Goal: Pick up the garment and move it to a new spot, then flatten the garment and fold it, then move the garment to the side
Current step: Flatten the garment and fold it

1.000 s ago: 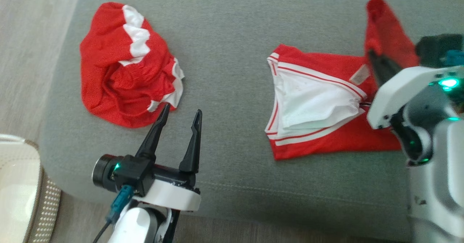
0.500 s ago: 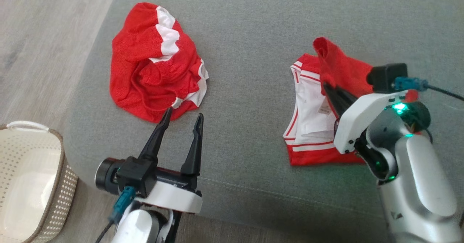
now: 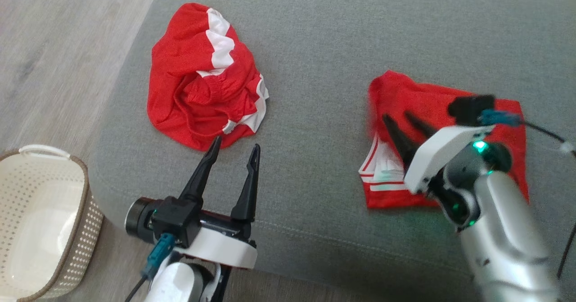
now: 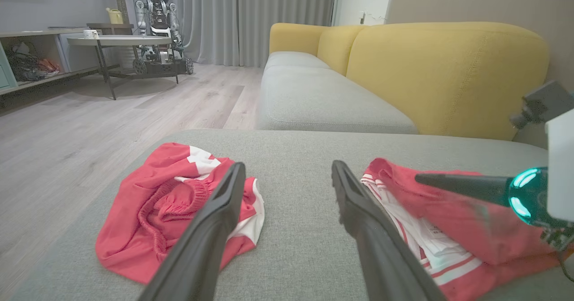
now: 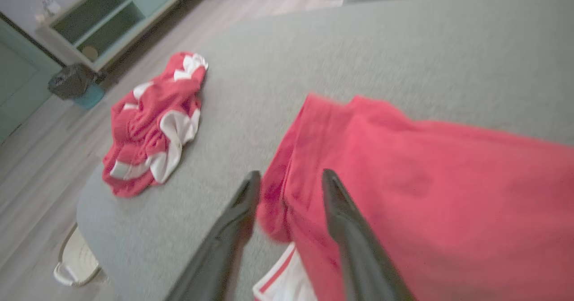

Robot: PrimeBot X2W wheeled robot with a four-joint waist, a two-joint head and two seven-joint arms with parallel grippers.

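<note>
**A:** Right gripper [image 3: 396, 115]?

**B:** Fingers are standing apart, hovering low over the folded garment [image 3: 418, 95]. In the wrist view a rolled red edge is sitting between them, and it's not looking pinched.

**A:** Garment where?

**B:** It's lying on the right side of the grey cushion [image 3: 324, 68]. The red layer is covering most of it, and the white striped hem [image 3: 382, 176] is peeking out at the near-left corner.

**A:** Step?

**B:** I'm reading it as folding. Doing it well means lifting straight up so the fingers aren't dragging the top layer, then squaring that edge over the hem.

**A:** Left gripper [image 3: 237, 142]?

**B:** Its fingers are spread, gripping nothing, and it's idling by the cushion's front edge. The tips are sitting just beside the crumpled garment [image 3: 202, 81], so it's best kept off that.
</note>
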